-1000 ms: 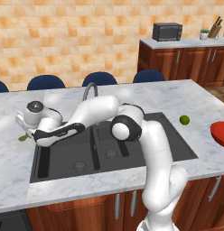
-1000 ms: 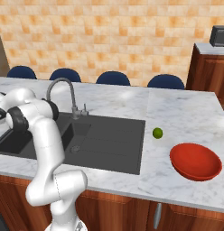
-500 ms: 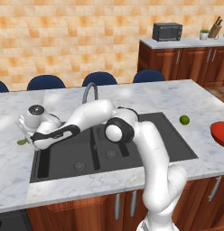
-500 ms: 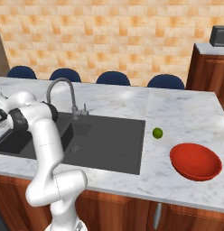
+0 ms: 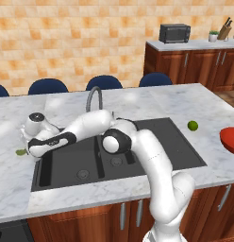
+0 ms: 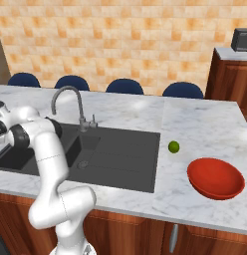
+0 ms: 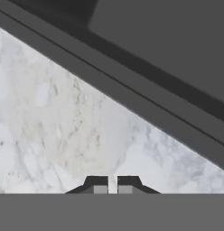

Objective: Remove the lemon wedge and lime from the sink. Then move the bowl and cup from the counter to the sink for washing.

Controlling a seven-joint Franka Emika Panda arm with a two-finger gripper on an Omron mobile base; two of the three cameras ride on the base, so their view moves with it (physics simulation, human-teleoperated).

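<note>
**Lime out on the marble, lemon wedge in the gripper; bowl and cup still to go**

The two-finger gripper (image 7: 112,184) hangs over the white-grey veined marble counter (image 5: 62,106), just off the left rim of the dark grey matte double-basin sink (image 5: 152,142). Its finger tips are pressed together with only a hairline gap. The tiny thin green lemon wedge sliver (image 5: 20,152) is held at the finger tips, over the marble near the counter's left edge. The small round yellow-green lime (image 5: 193,125) sits on the counter just past the sink's right rim, apart from everything. Both basins look empty.

The wide shallow red bowl (image 6: 215,178) rests upright near the counter's right front corner, well apart from the gripper. It looks rigid, smooth-glazed and likely slippery, and far too broad to span. The sensible hold is a pinch on the rim, one finger inside and one outside the wall, preferably on the side facing the sink. A one-sided hold will probably let it tilt, so a deep, firm bite seems wise. I cannot find the cup.
</note>
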